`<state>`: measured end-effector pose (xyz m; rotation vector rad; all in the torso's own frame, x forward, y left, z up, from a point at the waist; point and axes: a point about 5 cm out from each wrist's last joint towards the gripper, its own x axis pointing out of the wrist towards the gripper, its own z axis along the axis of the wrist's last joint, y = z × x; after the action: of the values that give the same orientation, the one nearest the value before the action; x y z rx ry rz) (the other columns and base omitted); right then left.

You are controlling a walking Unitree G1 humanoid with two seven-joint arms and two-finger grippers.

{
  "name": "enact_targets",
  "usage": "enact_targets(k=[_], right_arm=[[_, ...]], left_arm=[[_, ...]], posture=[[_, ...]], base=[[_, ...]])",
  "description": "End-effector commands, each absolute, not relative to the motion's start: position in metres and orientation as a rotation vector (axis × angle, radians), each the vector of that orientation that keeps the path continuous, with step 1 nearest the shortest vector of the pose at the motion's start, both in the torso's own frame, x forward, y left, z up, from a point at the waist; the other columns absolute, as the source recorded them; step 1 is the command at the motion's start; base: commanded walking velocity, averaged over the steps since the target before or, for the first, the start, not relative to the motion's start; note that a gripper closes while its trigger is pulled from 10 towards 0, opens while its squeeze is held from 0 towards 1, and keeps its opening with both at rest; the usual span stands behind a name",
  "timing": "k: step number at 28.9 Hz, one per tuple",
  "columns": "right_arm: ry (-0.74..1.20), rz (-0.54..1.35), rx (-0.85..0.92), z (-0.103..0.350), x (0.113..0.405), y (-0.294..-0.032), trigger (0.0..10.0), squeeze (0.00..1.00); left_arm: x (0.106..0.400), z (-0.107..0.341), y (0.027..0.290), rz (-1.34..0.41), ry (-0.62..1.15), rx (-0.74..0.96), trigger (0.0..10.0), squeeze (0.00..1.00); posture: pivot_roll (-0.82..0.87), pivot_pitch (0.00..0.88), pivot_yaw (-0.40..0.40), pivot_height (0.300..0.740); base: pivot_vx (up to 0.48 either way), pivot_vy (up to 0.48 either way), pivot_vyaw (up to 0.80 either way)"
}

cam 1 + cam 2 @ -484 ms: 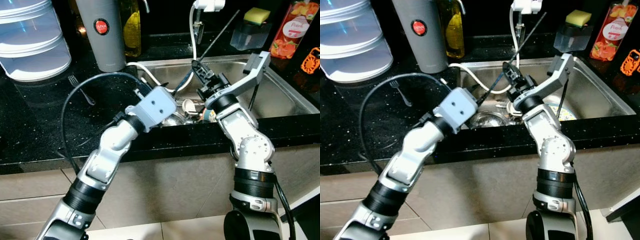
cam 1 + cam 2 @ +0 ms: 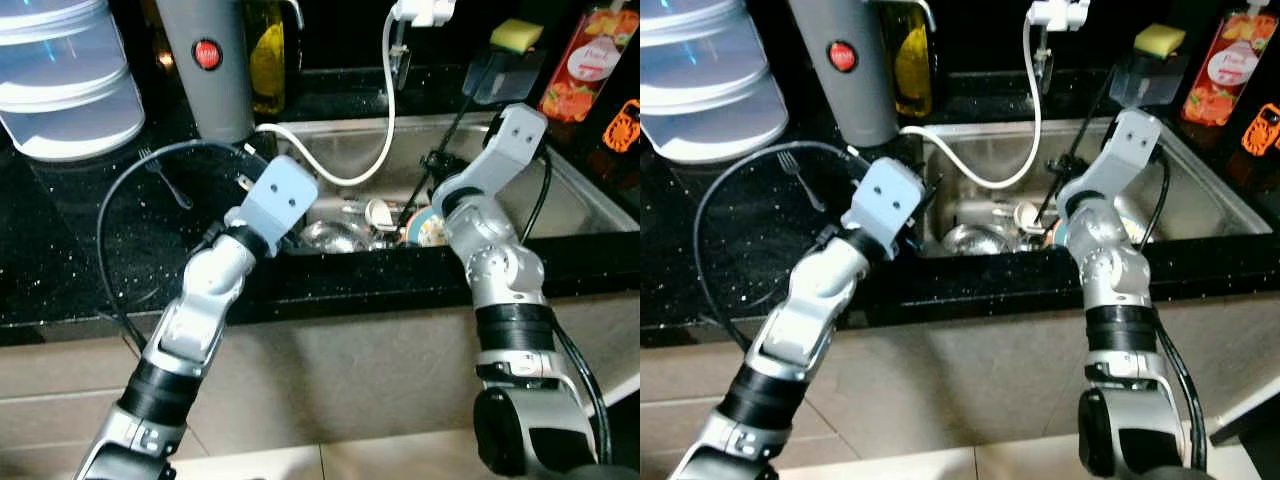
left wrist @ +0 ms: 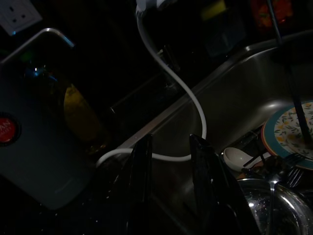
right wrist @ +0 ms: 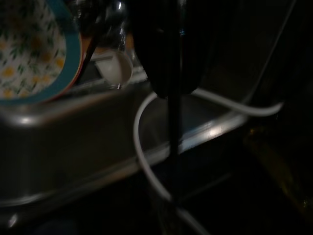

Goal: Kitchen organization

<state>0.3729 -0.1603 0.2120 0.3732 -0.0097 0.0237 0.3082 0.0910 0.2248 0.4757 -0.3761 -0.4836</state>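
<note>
My right gripper (image 2: 433, 166) hangs over the steel sink (image 2: 560, 190), shut on a thin black rod-like utensil (image 2: 452, 125). The rod slants down, and its lower end is beside a flower-patterned plate with a teal rim (image 2: 432, 230). A white spoon (image 2: 378, 212) and a steel bowl (image 2: 325, 236) lie next to the plate in the sink. My left gripper (image 3: 171, 152) is at the sink's left rim, open with nothing between its fingers (image 3: 141, 166). A fork (image 2: 166, 176) lies on the black counter to its left.
A white hose (image 2: 385, 120) loops from the faucet (image 2: 420, 12) into the sink. Behind it stand a grey canister (image 2: 205, 60), an oil bottle (image 2: 262, 50), a sponge holder (image 2: 510, 55) and a peach bottle (image 2: 590, 50). Stacked clear containers (image 2: 65, 80) sit far left.
My right gripper has carried the black rod lower, down by the plate. My left arm has drawn back to the left, toward the sink's rim.
</note>
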Motion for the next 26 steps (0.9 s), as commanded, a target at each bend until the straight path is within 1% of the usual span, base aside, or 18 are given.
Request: enact_targets(k=[1,3,4,5,8,9,10,14,16,17,19,20,22,23,25,26], right_arm=[[-0.002,0.085,0.349,0.209,0.371,-0.149,10.0,1.0],[-0.028,0.103,0.389,0.21,0.369,-0.145,10.0,1.0],[-0.111,0.111,0.429,0.221,0.366,-0.146,10.0,1.0],[-0.16,0.118,0.451,0.227,0.365,-0.147,10.0,0.0],[-0.211,0.106,0.465,0.234,0.364,-0.15,10.0,0.0],[-0.211,0.071,0.426,0.231,0.365,-0.153,10.0,0.0],[-0.21,0.063,0.409,0.229,0.365,-0.154,10.0,0.0],[-0.233,0.067,0.403,0.228,0.36,-0.158,10.0,0.0],[-0.25,0.079,0.404,0.23,0.357,-0.157,10.0,0.0],[-0.287,0.098,0.379,0.236,0.354,-0.156,10.0,0.0],[-0.325,0.118,0.347,0.243,0.35,-0.153,10.0,0.0],[-0.349,0.129,0.331,0.247,0.348,-0.151,10.0,0.0],[-0.349,0.129,0.331,0.247,0.348,-0.151,10.0,0.0],[-0.363,0.135,0.322,0.249,0.347,-0.15,10.0,0.0],[-0.391,0.146,0.306,0.254,0.345,-0.147,10.0,0.0],[-0.399,0.149,0.301,0.255,0.345,-0.146,10.0,0.0]], left_arm=[[0.311,0.225,0.097,-0.461,-0.36,0.501,10.0,0.0],[0.31,0.224,0.098,-0.459,-0.356,0.503,10.0,0.0],[0.31,0.224,0.1,-0.451,-0.349,0.497,10.0,0.0],[0.31,0.224,0.101,-0.444,-0.343,0.49,10.0,0.0],[0.312,0.224,0.104,-0.42,-0.329,0.492,10.0,0.0],[0.318,0.223,0.112,-0.355,-0.306,0.518,10.0,0.0],[0.321,0.223,0.116,-0.325,-0.298,0.516,10.0,0.0],[0.331,0.226,0.133,-0.184,-0.259,0.479,10.0,0.0],[0.333,0.226,0.137,-0.158,-0.25,0.465,10.0,0.0],[0.336,0.227,0.145,-0.109,-0.227,0.409,10.0,0.0],[0.34,0.225,0.154,-0.061,-0.18,0.335,10.0,0.0],[0.342,0.223,0.158,-0.036,-0.145,0.272,10.0,0.0],[0.342,0.223,0.158,-0.036,-0.145,0.272,10.0,0.0],[0.344,0.223,0.162,-0.014,-0.127,0.229,10.0,0.0],[0.348,0.22,0.175,0.064,-0.084,0.167,10.0,0.0],[0.35,0.218,0.182,0.108,-0.062,0.166,10.0,0.0]], posture=[[0.14,0.0,-0.008,0.74],[0.14,0.0,-0.01,0.74],[0.14,0.0,-0.008,0.74],[0.14,0.0,-0.005,0.74],[0.14,0.0,0.001,0.74],[0.14,0.0,0.001,0.74],[0.14,0.0,0.001,0.74],[0.13,0.0,0.004,0.74],[0.13,0.0,0.004,0.74],[0.12,0.0,0.011,0.74],[0.12,0.0,0.016,0.74],[0.12,0.0,0.016,0.74],[0.12,0.0,0.016,0.74],[0.12,0.0,0.022,0.74],[0.11,0.0,0.027,0.74],[0.11,0.0,0.029,0.74]], base=[[0.0,0.0,0.0],[0.0,0.0,0.0],[0.0,0.0,0.0],[0.0,0.0,0.0],[0.0,0.0,0.0],[0.0,0.0,0.0],[0.0,0.0,0.0],[0.0,0.0,0.0],[0.0,0.0,0.0],[0.0,0.0,0.0],[0.0,0.0,0.0],[0.0,0.0,0.0],[0.0,0.0,0.0],[0.0,0.0,0.0],[0.0,0.0,0.0],[0.0,0.0,0.0]])
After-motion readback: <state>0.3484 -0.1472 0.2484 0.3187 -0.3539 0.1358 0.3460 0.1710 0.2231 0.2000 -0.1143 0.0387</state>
